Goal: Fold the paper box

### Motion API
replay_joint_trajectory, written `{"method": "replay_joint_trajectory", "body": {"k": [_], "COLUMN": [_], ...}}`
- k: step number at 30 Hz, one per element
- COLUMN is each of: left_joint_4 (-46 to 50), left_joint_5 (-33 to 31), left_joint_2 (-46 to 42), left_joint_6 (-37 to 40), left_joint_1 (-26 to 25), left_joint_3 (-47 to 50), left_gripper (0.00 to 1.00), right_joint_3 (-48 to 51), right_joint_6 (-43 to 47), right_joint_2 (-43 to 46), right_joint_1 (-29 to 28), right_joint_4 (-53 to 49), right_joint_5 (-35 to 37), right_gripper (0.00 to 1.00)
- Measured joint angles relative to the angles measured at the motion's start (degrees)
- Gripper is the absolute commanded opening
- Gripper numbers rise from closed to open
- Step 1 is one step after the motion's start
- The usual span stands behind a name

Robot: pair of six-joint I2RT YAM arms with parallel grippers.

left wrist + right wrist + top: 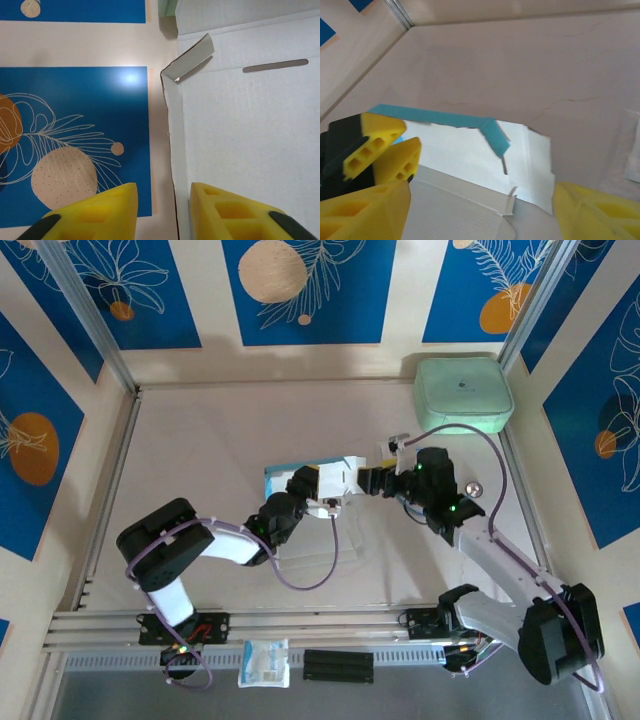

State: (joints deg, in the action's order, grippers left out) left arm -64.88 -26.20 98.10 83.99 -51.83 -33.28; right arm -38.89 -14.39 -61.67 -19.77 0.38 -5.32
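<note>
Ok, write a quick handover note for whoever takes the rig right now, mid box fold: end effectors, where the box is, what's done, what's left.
Left end effector: open, fingers straddling one edge of the paper box, not clamped.
Right end effector: open wide at the box's other end, gripping nothing.
Box: centre of the table, between both end effectors, whitish inside towards the left wrist camera.
Done: partly shaped; a small corner flap is bent over.
Left: raise the walls, tuck the flaps, close it. The slot has nothing in it yet.
</note>
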Motion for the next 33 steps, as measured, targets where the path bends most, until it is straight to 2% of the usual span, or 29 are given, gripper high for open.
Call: {"method": "replay_joint_trajectory", "body": {"k": [4,9,12,15,18,19,22,25,29,33], "left_joint_4": [0.3,1.7,5.4,12.3,23.3,28.9,45.1,61.6,81.3,91.3], "left_joint_5": [0.0,-0.6,-1.8,-2.6,-3.4,-4.0,-5.0,-3.3,6.3,19.9], "left_joint_2": [0.0,-2.4,-7.9,-17.1,-29.9,-34.2,-43.2,-47.4,-46.0,-39.8], "left_joint_6": [0.3,0.2,-2.7,-10.8,-26.2,-33.5,-55.7,-76.5,-98.0,-109.4], "left_joint_1": [-0.2,-1.7,-4.5,-6.5,-6.2,-5.0,0.7,8.6,20.4,28.7], "left_joint_3": [0.0,0.2,0.1,0.2,-0.8,-2.1,-8.0,-14.8,-22.0,-24.7], "left_gripper": [0.45,0.55,0.65,0.73,0.78,0.79,0.84,0.85,0.85,0.83], "right_joint_3": [-8.4,-12.9,-13.0,-14.5,-17.1,-18.0,-19.9,-21.5,-23.3,-24.2], "right_joint_6": [6.6,10.6,11.6,13.2,15.0,15.5,16.6,18.1,20.2,21.9], "right_joint_2": [-9.4,-18.0,-20.6,-23.4,-26.5,-27.6,-29.8,-31.4,-33.1,-33.9], "right_joint_1": [3.2,6.4,8.7,9.5,9.4,9.3,9.2,8.6,7.8,6.7], "right_joint_4": [-7.5,-11.2,-11.7,-12.9,-14.8,-15.3,-16.7,-17.6,-19.1,-20.1], "right_joint_5": [-8.8,-14.4,-16.6,-18.1,-19.5,-19.6,-19.5,-18.8,-18.4,-17.6], "right_gripper": [0.72,0.71,0.71,0.68,0.66,0.66,0.65,0.62,0.53,0.40]}}
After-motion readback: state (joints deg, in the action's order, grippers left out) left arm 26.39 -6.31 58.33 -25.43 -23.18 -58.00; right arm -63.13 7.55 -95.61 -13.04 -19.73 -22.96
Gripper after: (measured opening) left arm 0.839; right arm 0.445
